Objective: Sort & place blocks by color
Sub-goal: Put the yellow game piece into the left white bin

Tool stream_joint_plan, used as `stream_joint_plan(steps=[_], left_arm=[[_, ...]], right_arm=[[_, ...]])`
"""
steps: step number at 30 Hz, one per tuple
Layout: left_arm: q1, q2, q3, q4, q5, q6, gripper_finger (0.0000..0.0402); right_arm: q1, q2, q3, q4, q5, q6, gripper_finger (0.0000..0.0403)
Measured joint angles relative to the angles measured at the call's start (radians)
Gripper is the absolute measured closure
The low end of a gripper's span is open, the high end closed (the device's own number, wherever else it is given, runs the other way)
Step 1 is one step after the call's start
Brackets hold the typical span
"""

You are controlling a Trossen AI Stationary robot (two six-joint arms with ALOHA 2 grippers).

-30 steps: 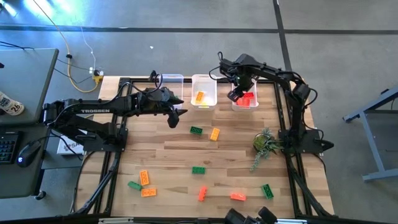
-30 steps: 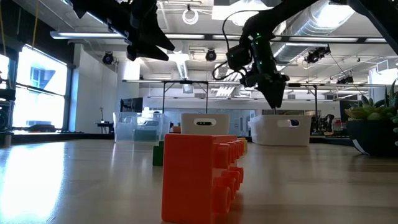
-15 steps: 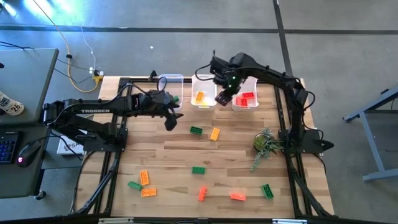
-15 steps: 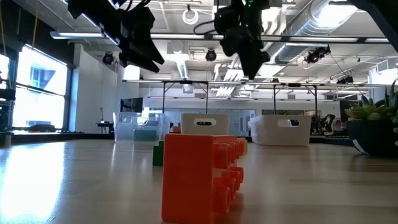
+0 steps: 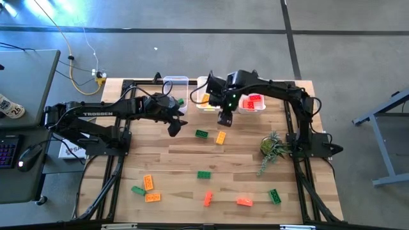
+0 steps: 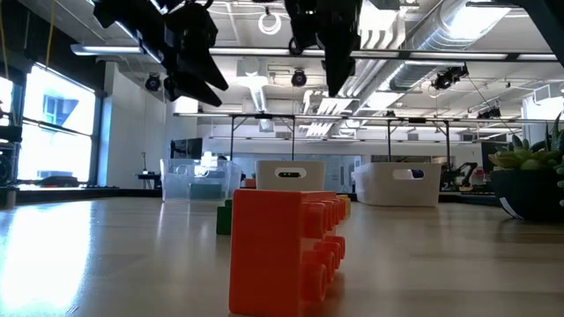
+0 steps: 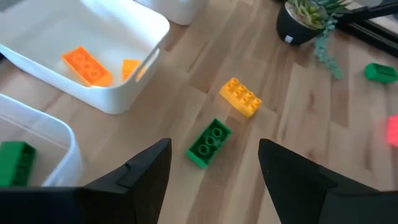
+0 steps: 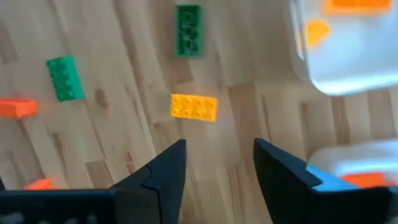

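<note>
Two dark robot arms reach over a wooden table (image 5: 192, 156) seen from above. Along the far edge stand three bins: a clear left bin (image 5: 176, 83) holding a green block, a white middle bin (image 5: 203, 101) with orange blocks, and a white right bin (image 5: 252, 102) with red ones. A small potted plant (image 5: 273, 147) sits toward the right side.

The left gripper (image 5: 173, 126) hangs above the table just near-side of the clear bin, its fingers spread wide and empty. The right gripper (image 5: 224, 117) hangs above the table just near-side of the middle bin, also wide and empty.

Loose blocks lie scattered on the wood. Closest to both grippers are a green block (image 5: 201, 133) and, just to its right, a yellow block (image 5: 220, 137); the two lie near each other but apart. The yellow block sits almost directly below and slightly nearer than the right gripper, its long axis running roughly near-to-far with a slight tilt. The green block lies between the two grippers, to the right of the left one, long axis roughly left-to-right.

By my judgement the right arm is nearer the yellow block and the left arm is the one for the green.

Farther toward the near edge lie more blocks: another green (image 5: 204, 174), two orange with a green at near left (image 5: 148, 182), two red-orange (image 5: 208, 199), and a green at near right (image 5: 274, 196).
</note>
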Motion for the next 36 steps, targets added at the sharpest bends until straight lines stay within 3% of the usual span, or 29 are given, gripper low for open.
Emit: stream_joint_plan(steps=[8,17,28,36], left_arm=[[-0.039,0.000,0.000,-0.019,0.012,-0.142,0.0172],[-0.136,0.000,0.000,-0.026,0.010,-0.267,0.0172],[-0.264,0.000,0.000,-0.129,0.010,-0.293,0.0172],[-0.282,0.000,0.000,-0.163,0.010,-0.293,0.0172]], right_arm=[[0.098,0.003,0.000,0.019,0.097,-0.365,0.0162],[0.162,0.055,-0.005,0.016,0.101,-0.675,0.0160],[0.185,0.180,-0.005,0.022,0.138,-0.664,0.0160],[0.186,0.230,-0.049,-0.012,0.138,-0.642,0.0160]])
